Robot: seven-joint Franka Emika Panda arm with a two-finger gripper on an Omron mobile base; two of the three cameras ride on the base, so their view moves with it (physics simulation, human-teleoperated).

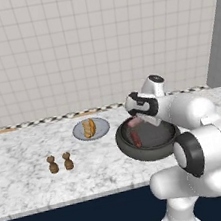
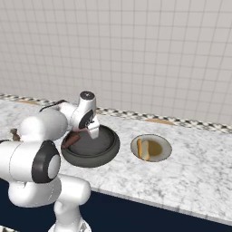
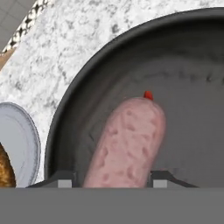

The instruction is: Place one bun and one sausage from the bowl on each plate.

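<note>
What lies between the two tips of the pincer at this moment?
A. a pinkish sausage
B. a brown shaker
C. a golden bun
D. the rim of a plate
A: in the hand view the pinkish sausage lies between the tips of the pincer, over the dark bowl.
</note>
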